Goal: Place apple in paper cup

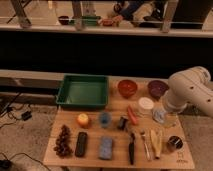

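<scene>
Currently: tool (159, 117) hangs just right of the paper cup (145, 104), high over the bench (67, 119), jaws spread wide, nothing in them. Apple (83, 120) sits on the bench well left of the paper cup, with a blue cup (104, 119) and an orange carrot-like piece (132, 116) between them.
</scene>
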You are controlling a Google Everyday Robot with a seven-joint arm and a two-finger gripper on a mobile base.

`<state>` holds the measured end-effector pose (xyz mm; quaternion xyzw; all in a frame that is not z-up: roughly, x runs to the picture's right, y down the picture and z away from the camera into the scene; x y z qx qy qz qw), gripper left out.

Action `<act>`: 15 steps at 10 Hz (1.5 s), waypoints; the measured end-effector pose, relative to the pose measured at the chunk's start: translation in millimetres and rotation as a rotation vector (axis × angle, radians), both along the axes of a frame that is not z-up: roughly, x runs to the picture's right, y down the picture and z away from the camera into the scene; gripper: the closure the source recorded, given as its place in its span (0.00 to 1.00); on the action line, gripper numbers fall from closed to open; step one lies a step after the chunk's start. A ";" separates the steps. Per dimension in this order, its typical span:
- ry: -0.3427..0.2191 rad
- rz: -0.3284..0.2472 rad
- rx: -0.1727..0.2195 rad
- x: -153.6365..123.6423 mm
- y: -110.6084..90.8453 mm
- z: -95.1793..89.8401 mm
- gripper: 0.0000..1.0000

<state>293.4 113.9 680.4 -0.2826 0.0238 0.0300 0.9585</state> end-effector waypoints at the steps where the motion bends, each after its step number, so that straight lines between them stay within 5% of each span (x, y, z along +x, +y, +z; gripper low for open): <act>1: 0.000 0.000 0.000 0.0 0.0 0.0 0.20; 7: -0.012 -0.014 0.021 -29.6 5.5 -1.7 0.20; 10: -0.049 -0.011 0.074 -59.9 6.0 -2.7 0.20; 15: -0.147 -0.040 0.087 -128.7 14.7 -4.5 0.20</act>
